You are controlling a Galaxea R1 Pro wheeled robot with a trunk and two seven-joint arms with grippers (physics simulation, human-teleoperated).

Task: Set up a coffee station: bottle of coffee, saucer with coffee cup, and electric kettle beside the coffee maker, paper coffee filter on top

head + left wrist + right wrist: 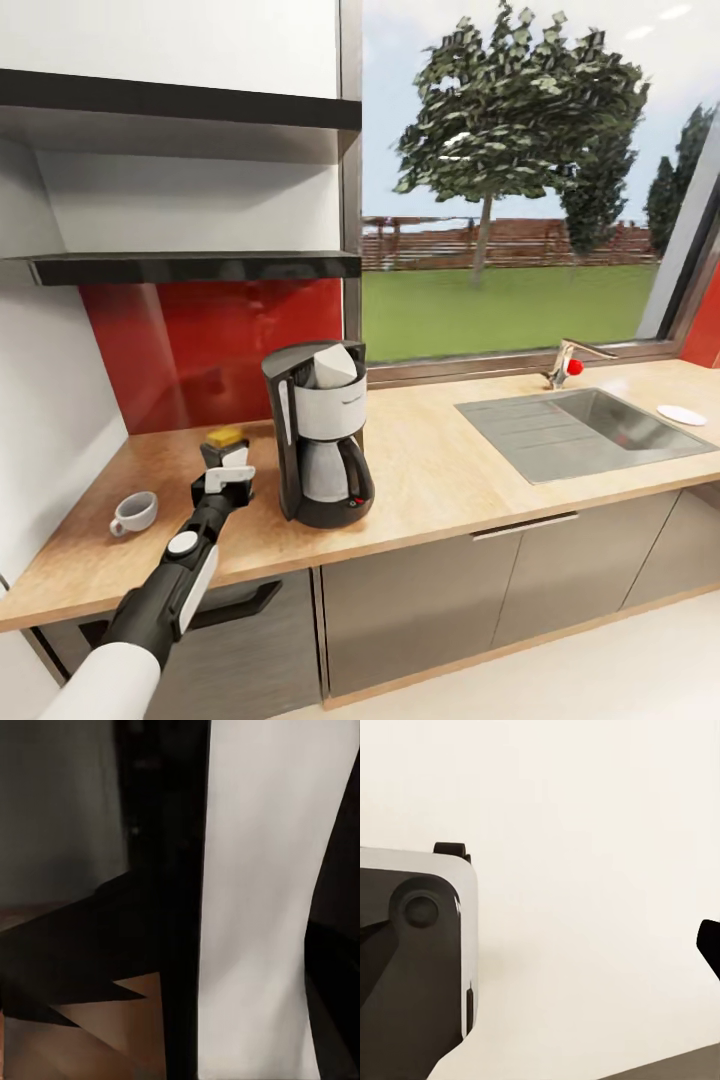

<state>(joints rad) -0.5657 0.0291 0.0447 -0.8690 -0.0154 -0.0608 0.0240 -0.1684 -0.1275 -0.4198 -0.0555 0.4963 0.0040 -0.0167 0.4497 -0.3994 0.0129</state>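
The bottle of coffee [226, 446], dark with a tan-gold cap, stands on the kitchen countertop [440, 480] just left of the coffee maker [322, 446]. The left gripper [226, 470] appears clamped around it, though its fingers hide the contact. A white paper coffee filter [334, 366] sits atop the machine.

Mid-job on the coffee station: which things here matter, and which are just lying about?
Job:
coffee maker
filter on top of it
bottle at the left claw
cup
saucer, beyond the sink
countertop
shelf

Lying about:
sink
tap
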